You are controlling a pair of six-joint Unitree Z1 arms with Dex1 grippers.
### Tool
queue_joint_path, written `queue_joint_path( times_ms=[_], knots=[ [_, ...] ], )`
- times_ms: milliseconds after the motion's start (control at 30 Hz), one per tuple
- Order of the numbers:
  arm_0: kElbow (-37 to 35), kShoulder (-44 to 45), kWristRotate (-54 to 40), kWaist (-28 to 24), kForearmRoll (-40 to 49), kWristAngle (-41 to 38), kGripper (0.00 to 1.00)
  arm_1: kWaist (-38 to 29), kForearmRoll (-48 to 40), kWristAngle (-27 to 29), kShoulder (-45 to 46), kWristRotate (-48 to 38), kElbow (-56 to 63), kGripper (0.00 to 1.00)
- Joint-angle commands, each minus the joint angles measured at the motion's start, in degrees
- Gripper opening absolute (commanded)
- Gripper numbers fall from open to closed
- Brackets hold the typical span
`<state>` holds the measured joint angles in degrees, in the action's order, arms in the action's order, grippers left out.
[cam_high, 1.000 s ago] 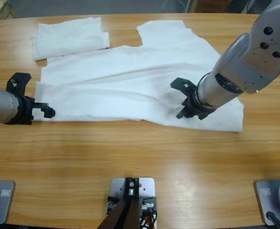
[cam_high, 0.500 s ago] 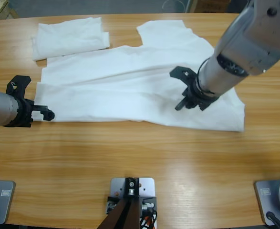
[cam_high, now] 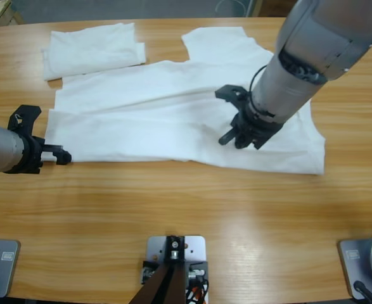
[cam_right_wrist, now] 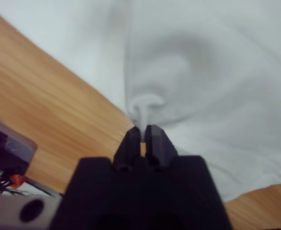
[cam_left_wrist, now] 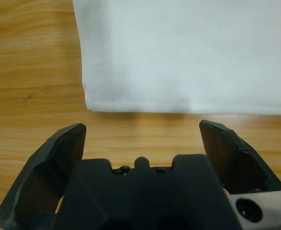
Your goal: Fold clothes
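- Across the far half of the wooden table lay the large white T-shirt, spread flat with one sleeve reaching toward the far edge.
- Beyond its left end sat a smaller folded white garment, its near edge touching or just overlapping the T-shirt.
- From the upper right corner came the right arm, its right gripper raised a little above the T-shirt's right half, near the front hem.
- Seen in the right wrist view, its jaws were pressed together on a small pinch of the cloth, which rose in a little puckered fold just ahead of the tips.
- At the left edge the left gripper sat low over bare wood, just beside the T-shirt's near left corner and apart from it.
- Its jaws stood wide apart with nothing between them, the cloth's hem lying just ahead in the left wrist view.
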<state>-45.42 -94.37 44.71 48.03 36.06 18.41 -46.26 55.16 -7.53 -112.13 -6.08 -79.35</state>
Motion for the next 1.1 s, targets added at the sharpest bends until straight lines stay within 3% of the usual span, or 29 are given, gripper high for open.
queue_joint_path(
  times_ms=[33,533,600,633,700,733,800,967,1033,1100],
  knots=[
    [2.36,-0.46,0.47,0.52,0.55,-0.75,0.927,-1.29,3.22,-0.88,-5.73,-1.3,-4.03,0.0],
    [2.5,-0.67,0.36,0.57,0.5,-0.75,0.931,-3.22,6.98,-0.84,-8.44,-3.6,-6.79,0.021],
    [2.53,-0.5,0.29,0.6,0.52,-0.75,0.931,-4.19,7.02,-1.0,-8.04,-4.83,-6.7,0.158],
    [2.53,-0.46,0.29,0.69,0.5,-0.75,0.931,-4.89,7.07,-1.0,-7.75,-5.45,-6.7,0.323],
    [2.53,-0.38,0.29,0.9,0.52,-0.75,0.931,-5.84,7.07,-0.37,-6.79,-7.22,-6.61,0.8],
    [2.53,-0.34,0.31,0.92,0.53,-0.75,0.931,-6.05,7.07,0.41,-6.01,-8.01,-6.61,0.948],
    [2.53,-0.18,0.33,1.1,0.59,-0.75,0.931,-6.21,7.4,1.86,-3.87,-9.3,-6.63,1.0],
    [2.53,0.2,0.38,1.54,0.59,-0.83,0.931,-6.21,9.37,9.3,0.77,-12.44,-5.85,0.968],
    [2.55,0.45,0.38,1.87,0.64,-0.83,0.931,-3.98,8.14,12.13,3.13,-12.57,-3.89,0.547],
    [2.62,0.94,0.36,2.19,0.76,-0.83,0.929,1.16,5.82,11.13,5.32,-9.93,-0.97,0.054]
  ],
)
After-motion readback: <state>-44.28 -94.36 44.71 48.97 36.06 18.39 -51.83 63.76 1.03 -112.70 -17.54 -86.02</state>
